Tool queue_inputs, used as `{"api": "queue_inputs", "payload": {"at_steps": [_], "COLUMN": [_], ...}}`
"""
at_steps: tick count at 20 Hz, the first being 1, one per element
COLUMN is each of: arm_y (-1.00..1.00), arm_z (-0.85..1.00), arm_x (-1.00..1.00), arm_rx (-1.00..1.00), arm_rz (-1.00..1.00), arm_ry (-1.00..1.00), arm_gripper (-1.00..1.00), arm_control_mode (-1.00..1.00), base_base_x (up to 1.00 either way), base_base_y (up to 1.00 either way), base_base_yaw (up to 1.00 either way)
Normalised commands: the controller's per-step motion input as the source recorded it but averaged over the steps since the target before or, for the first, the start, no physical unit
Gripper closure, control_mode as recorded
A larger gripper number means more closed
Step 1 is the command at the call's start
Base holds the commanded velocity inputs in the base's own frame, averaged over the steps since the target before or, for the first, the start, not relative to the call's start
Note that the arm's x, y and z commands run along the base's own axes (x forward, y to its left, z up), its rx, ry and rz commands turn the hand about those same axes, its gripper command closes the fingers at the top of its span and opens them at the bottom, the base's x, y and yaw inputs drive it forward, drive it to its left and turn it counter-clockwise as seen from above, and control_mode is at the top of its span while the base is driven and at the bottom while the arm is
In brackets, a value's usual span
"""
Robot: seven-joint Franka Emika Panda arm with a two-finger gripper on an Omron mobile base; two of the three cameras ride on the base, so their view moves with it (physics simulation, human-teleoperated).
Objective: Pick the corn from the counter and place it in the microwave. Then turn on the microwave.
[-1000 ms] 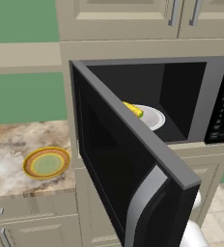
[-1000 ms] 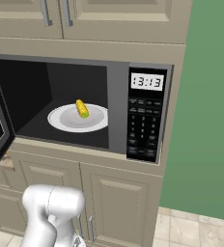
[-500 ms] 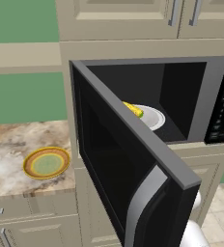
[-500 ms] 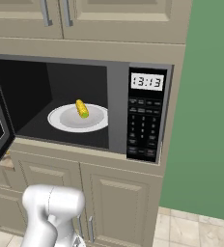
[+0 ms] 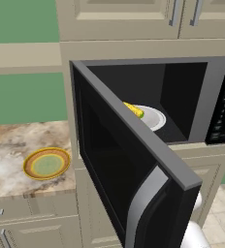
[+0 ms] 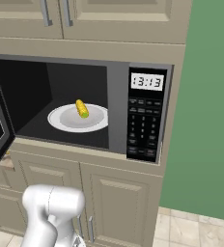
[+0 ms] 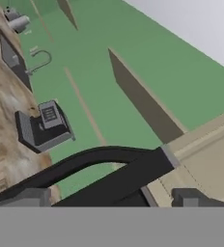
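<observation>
The corn (image 6: 82,109) lies inside the microwave (image 6: 85,106), on the white turntable plate (image 6: 70,120), its green tip toward the front of the plate in the right base view. Largest in the scene is the run of beige cabinets (image 6: 119,19) above and below the microwave, set against a green wall (image 6: 205,96). The microwave itself is black, its cavity open, with the button panel (image 6: 144,130) and a lit clock (image 6: 146,81) on its right side. Its door (image 5: 129,164) stands swung wide to the left, the silver handle (image 5: 142,203) along its free edge. To the left of the door, the marbled desk (image 5: 8,145) carries a round green plate with a yellow rim (image 5: 46,163), well apart from the microwave cavity. In the hand view the gripper (image 7: 111,195) shows two dark tips spread wide apart with nothing between them, just beside the upper edge of the open door; farther off along the desk stands a grey coffee machine (image 7: 41,128).
</observation>
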Motion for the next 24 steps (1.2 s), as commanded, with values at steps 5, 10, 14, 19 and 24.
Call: {"api": "queue_inputs", "payload": {"at_steps": [5, 10, 14, 19, 24], "arm_y": [0.11, 0.16, 0.19, 0.33, 0.31], "arm_z": [-0.17, -0.13, -0.13, -0.23, -0.21], "arm_x": [0.02, 0.02, 0.18, 0.27, 0.35], "arm_rx": [0.0, 0.0, 0.0, 0.0, 0.0], "arm_rz": [-0.14, -0.16, -0.15, -0.14, -0.14], "arm_ry": [-0.03, -0.03, -0.01, 0.0, 0.0], "arm_gripper": [-1.0, -1.0, -1.0, -1.0, -1.0], "arm_control_mode": [-1.0, -1.0, -1.0, -1.0, -1.0], "base_base_x": [0.0, 0.0, 0.0, 0.0, 0.0], "base_base_y": [0.0, 0.0, 0.0, 0.0, 0.0], "base_base_yaw": [0.0, 0.0, 0.0, 0.0, 0.0]}}
